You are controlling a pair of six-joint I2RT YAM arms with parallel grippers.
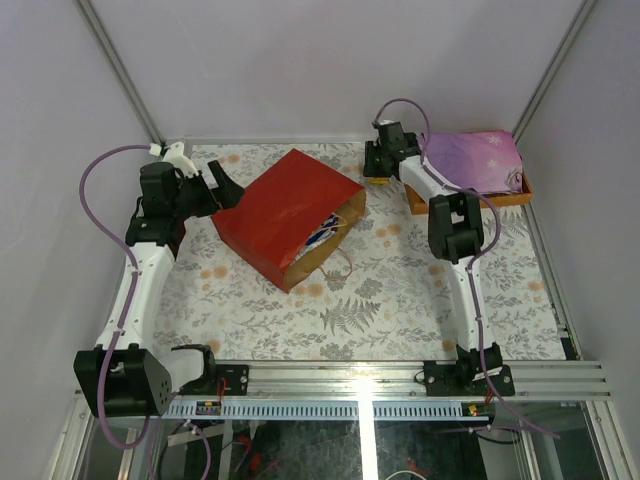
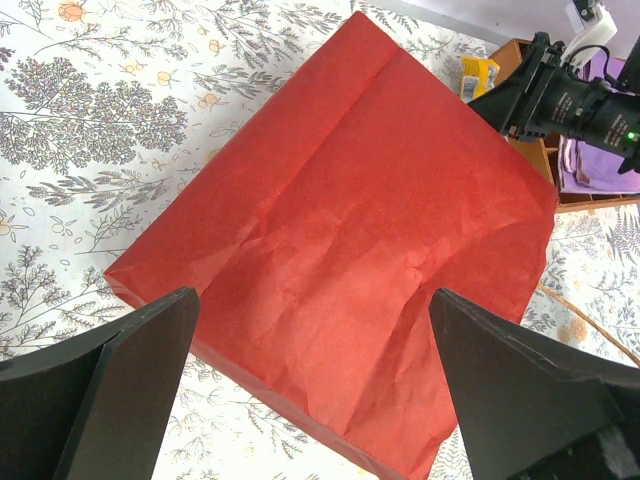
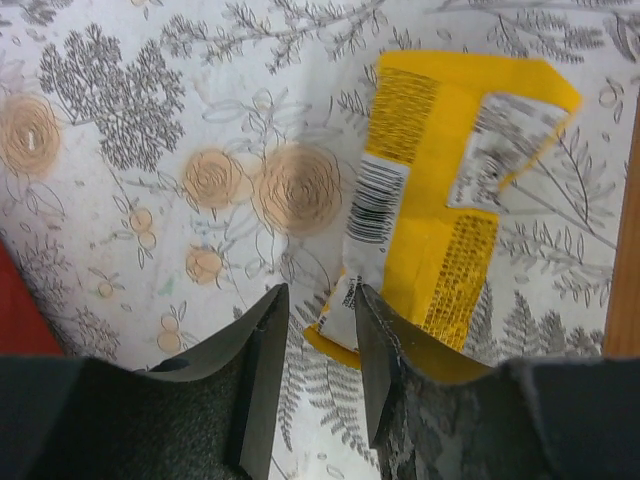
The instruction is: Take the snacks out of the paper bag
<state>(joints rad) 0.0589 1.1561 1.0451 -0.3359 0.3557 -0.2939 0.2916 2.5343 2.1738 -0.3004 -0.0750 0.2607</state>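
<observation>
The red paper bag (image 1: 285, 205) lies on its side mid-table, its brown-lined mouth facing the front right. Blue-and-white snacks (image 1: 322, 235) show inside the mouth. My left gripper (image 1: 222, 188) is open and empty, its wide-spread jaws high above the bag's red closed end (image 2: 350, 220). My right gripper (image 1: 383, 165) is at the back, over a yellow snack packet (image 3: 450, 190) lying flat on the table. Its jaws stand a little apart (image 3: 320, 295), with the packet's near corner beside the right finger, not pinched. The packet also shows in the left wrist view (image 2: 478, 75).
An orange-brown wooden tray (image 1: 525, 192) stands at the back right and holds a purple folded cloth (image 1: 475, 158). The bag's thin loop handle (image 1: 345, 268) lies on the flowered tablecloth in front of the mouth. Grey walls close in the back and sides.
</observation>
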